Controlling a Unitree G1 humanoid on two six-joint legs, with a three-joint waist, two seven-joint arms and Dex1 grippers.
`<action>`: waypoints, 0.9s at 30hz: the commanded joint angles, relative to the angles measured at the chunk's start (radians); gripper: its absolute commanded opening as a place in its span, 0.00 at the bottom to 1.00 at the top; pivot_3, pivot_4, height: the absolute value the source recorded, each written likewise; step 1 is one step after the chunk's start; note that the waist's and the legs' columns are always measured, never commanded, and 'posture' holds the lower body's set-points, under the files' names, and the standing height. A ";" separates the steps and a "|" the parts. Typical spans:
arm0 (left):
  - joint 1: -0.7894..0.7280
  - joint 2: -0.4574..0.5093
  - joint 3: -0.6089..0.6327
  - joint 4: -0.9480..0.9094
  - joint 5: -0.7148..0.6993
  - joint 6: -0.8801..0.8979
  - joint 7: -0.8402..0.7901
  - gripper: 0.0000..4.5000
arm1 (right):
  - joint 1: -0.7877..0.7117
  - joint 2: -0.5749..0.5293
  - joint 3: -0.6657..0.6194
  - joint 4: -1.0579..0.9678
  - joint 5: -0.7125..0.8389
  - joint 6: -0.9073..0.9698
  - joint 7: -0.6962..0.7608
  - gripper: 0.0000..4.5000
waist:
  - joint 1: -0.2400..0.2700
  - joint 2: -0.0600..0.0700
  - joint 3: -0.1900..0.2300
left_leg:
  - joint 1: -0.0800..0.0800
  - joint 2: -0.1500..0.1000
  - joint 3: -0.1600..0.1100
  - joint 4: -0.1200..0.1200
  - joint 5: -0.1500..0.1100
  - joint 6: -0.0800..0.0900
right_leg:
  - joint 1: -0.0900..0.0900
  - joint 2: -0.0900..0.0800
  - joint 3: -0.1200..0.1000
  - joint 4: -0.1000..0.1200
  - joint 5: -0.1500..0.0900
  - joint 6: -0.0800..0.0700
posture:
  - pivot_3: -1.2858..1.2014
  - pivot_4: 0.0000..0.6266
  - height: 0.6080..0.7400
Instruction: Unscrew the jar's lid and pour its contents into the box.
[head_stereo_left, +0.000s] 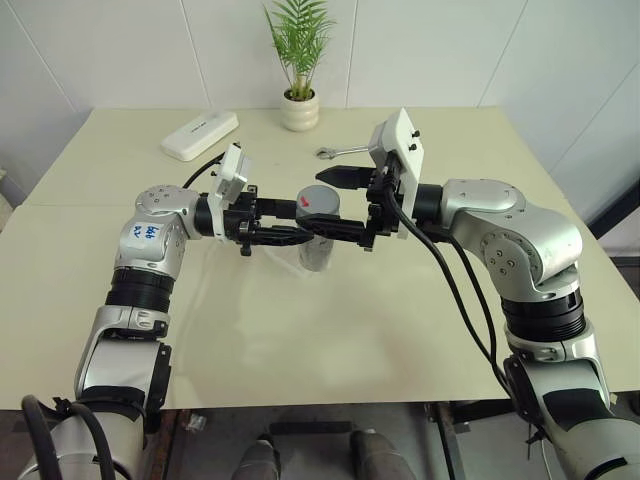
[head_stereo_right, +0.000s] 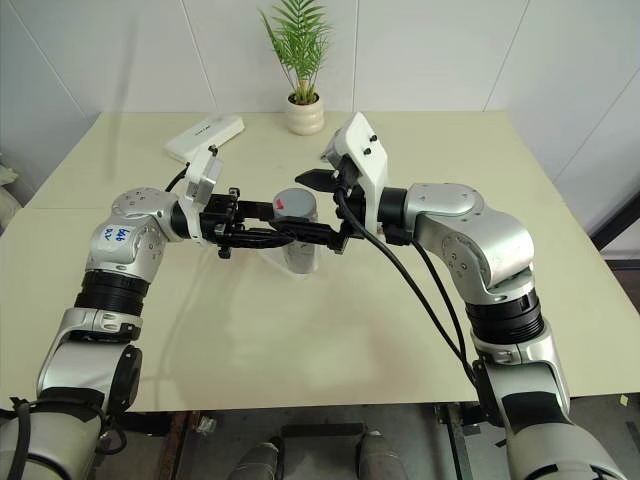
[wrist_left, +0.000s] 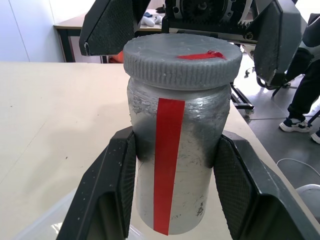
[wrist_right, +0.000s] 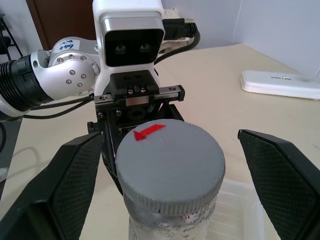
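Between the two sets of jaws, above the bench (head_stereo_left: 300, 340), the jar (wrist_left: 177, 165) is being held upright, seemingly so nothing spills while the lid comes off. The left gripper (wrist_left: 175, 170) is clenching the jar's body to steady it. The right gripper (wrist_right: 170, 165) is standing spread either side of the lid (wrist_right: 170, 162), not gripping it. The box (wrist_right: 235, 210) is lying just beneath the jar.

Bright even light, soft shadows, sharp
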 joint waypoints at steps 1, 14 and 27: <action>-0.014 0.009 0.016 -0.028 -0.004 -0.015 0.000 0.42 | -0.023 -0.001 -0.012 -0.017 -0.002 -0.021 0.010 0.81 | 0.000 0.000 0.000 | 0.000 0.000 0.000 0.000 0.000 0.000 | 0.000 0.000 0.000 0.000 0.000 0.000 | 0.52 0.24 1.00; -0.013 0.008 0.014 -0.026 -0.003 -0.015 -0.003 0.42 | -0.038 -0.010 -0.022 -0.020 -0.006 -0.020 0.008 0.65 | 0.000 0.000 0.000 | 0.000 0.000 0.000 0.000 0.000 0.000 | 0.000 0.000 0.000 0.000 0.000 0.000 | 0.52 0.24 1.00; 0.011 0.017 -0.021 -0.042 0.015 -0.013 -0.034 0.42 | -0.084 -0.042 -0.037 0.012 -0.031 -0.045 0.040 0.65 | 0.000 0.000 0.000 | 0.000 0.000 0.000 0.000 0.000 0.000 | 0.000 0.000 0.000 0.000 0.000 0.000 | 0.52 0.24 1.00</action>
